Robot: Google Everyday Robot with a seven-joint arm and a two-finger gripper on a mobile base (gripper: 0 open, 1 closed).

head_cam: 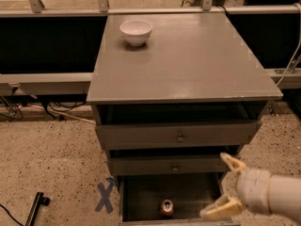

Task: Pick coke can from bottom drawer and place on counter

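Observation:
The coke can (166, 207) stands upright on the dark floor of the open bottom drawer (141, 197), near its front, with its silver lid showing. My gripper (223, 187) comes in from the lower right and is open and empty. Its two cream fingers are spread wide above the drawer's right side, to the right of the can and apart from it. The grey counter (188, 65) lies above the drawers.
A white bowl (136, 32) sits at the counter's back left. Two wider drawers with round knobs (180, 137) stand partly pulled out above the bottom one. A blue X (104, 197) marks the speckled floor at left, beside a black bar (34, 210).

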